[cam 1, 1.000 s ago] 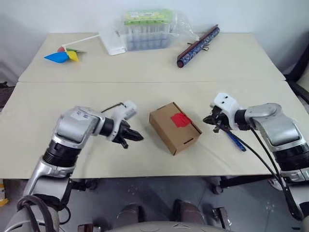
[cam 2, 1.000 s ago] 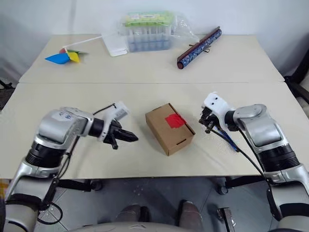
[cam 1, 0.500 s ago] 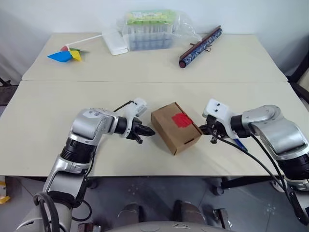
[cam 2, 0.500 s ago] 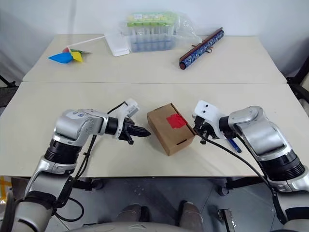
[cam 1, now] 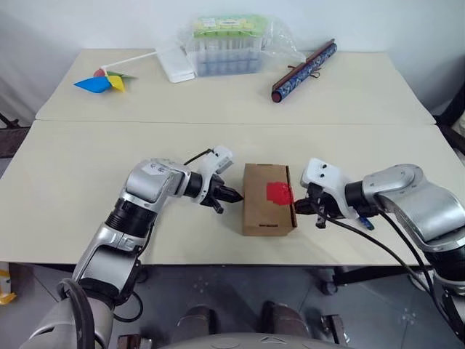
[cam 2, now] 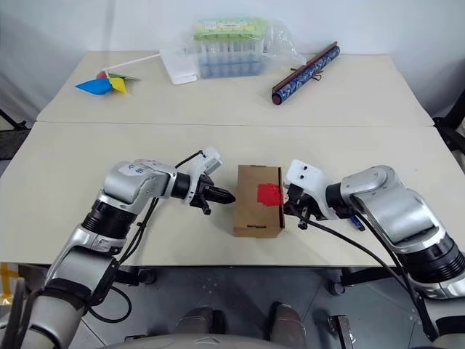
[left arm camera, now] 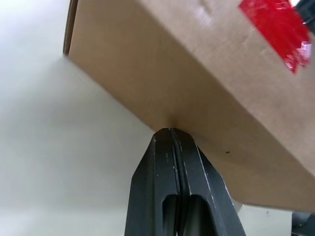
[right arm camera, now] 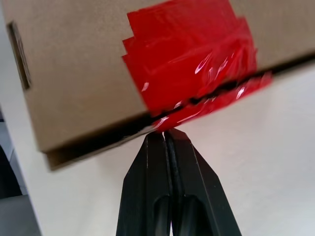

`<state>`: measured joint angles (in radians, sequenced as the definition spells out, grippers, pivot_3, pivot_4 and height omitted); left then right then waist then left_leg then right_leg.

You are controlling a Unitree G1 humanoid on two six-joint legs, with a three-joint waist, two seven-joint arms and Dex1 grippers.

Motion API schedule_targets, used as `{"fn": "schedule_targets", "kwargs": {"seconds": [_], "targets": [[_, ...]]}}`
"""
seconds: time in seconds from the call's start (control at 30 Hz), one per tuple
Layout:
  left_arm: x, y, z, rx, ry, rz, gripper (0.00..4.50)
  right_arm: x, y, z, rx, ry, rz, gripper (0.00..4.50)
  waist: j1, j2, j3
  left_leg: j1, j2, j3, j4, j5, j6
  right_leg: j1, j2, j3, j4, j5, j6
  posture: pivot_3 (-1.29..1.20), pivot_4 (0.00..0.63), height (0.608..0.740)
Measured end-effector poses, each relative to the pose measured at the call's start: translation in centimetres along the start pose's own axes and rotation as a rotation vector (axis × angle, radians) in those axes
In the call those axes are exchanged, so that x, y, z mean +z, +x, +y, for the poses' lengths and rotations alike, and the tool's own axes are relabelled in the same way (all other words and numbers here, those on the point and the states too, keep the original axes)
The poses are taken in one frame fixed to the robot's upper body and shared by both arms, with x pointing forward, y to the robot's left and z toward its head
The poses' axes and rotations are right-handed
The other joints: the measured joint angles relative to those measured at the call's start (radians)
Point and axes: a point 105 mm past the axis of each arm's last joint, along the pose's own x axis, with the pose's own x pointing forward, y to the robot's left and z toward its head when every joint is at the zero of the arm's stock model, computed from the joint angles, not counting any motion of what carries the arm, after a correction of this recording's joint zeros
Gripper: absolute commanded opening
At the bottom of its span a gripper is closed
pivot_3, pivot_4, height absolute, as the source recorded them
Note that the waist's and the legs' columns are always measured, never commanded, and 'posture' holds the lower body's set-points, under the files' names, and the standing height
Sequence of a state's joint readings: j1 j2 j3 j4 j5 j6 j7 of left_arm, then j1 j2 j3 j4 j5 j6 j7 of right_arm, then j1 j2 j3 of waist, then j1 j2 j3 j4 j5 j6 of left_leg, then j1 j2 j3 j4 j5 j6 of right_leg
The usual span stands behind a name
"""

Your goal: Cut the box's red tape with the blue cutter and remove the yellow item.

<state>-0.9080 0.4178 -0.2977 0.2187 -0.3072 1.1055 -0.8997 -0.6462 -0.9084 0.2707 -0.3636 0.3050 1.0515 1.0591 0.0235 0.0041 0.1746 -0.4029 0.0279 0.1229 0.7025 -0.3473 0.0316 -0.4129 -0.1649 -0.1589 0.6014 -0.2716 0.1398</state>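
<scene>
The brown cardboard box (cam 1: pixel 263 211) lies at the table's near middle, squared to the front edge. Its red tape (cam 1: pixel 279 193) wraps over the top's right edge. My left gripper (cam 1: pixel 234 195) is shut, and in the left wrist view its tips (left arm camera: pixel 171 132) press the box's left side wall. My right gripper (cam 1: pixel 298 206) is shut and holds nothing. Its tips (right arm camera: pixel 165 133) touch the tape (right arm camera: pixel 192 73) where it folds over the flap seam. A short end of the blue cutter (cam 1: pixel 366 223) shows on the table behind my right forearm. The yellow item shows at the lower left, off the table.
At the back of the table lie a blue-yellow pinwheel (cam 1: pixel 98 82), a white flat pack (cam 1: pixel 174 64), a clear case of tubes (cam 1: pixel 225 45) and a long dark patterned roll (cam 1: pixel 304 70). A seam (cam 1: pixel 109 122) crosses the table between them and the box.
The box has turned from diagonal to square with the table edge. My left gripper moved right onto its left side. My right gripper moved left from the cutter to the taped edge.
</scene>
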Motion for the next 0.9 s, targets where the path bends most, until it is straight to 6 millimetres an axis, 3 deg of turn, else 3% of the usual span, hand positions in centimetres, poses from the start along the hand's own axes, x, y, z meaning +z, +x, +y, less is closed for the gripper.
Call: {"fn": "schedule_targets", "kwargs": {"seconds": [0.23,0.5,0.57,0.63,0.77,0.9], "targets": [[-0.2,-0.2,0.3,0.001,0.008,0.018,0.0,-0.2,-0.1,-0.3,-0.036,-0.013,0.001,0.05,-0.001,0.0,0.0,0.0,0.0,0.0,0.0,0.0,0.0,0.0,0.0,0.0,0.0,0.0,0.0,0.0,0.15,0.74],[-0.6,-4.6,2.2,0.055,0.058,0.023,0.0,-0.8,-3.8,-3.3,-0.236,-0.043,0.024,0.05,0.0,0.0,0.0,-0.001,0.0,0.0,0.0,0.0,0.0,0.0,0.0,0.0,0.0,0.0,0.0,0.0,0.15,0.74],[0.4,-6.2,2.1,0.041,0.092,-0.017,0.0,-0.8,-5.3,-4.3,-0.307,-0.02,0.014,0.43,0.0,-0.001,0.0,-0.001,0.0,0.0,0.0,0.0,0.0,0.0,0.0,0.0,0.0,0.0,0.0,0.0,0.15,0.74],[2.3,-6.8,0.7,-0.021,0.17,-0.06,0.0,-0.5,-6.1,-4.8,-0.356,0.019,-0.012,0.98,0.002,-0.001,0.0,-0.001,0.0,0.0,0.001,0.0,0.0,0.0,0.0,0.0,0.0,0.0,0.0,0.0,0.15,0.74],[4.7,-6.4,-2.3,-0.171,0.315,-0.103,0.0,0.3,-6.1,-4.7,-0.362,0.104,-0.062,2.4,-0.001,0.0,0.0,-0.001,0.0,0.0,0.001,0.0,0.0,0.0,0.0,0.0,0.0,0.0,0.0,0.0,0.15,0.74],[5.4,-4.7,-3.4,-0.254,0.402,-0.081,0.0,1.3,-6.4,-4.5,-0.382,0.195,-0.097,3.84,-0.001,0.0,0.0,-0.001,0.0,0.0,0.001,0.0,0.0,0.0,0.0,0.0,0.001,0.0,0.0,0.0,0.15,0.74]]}}
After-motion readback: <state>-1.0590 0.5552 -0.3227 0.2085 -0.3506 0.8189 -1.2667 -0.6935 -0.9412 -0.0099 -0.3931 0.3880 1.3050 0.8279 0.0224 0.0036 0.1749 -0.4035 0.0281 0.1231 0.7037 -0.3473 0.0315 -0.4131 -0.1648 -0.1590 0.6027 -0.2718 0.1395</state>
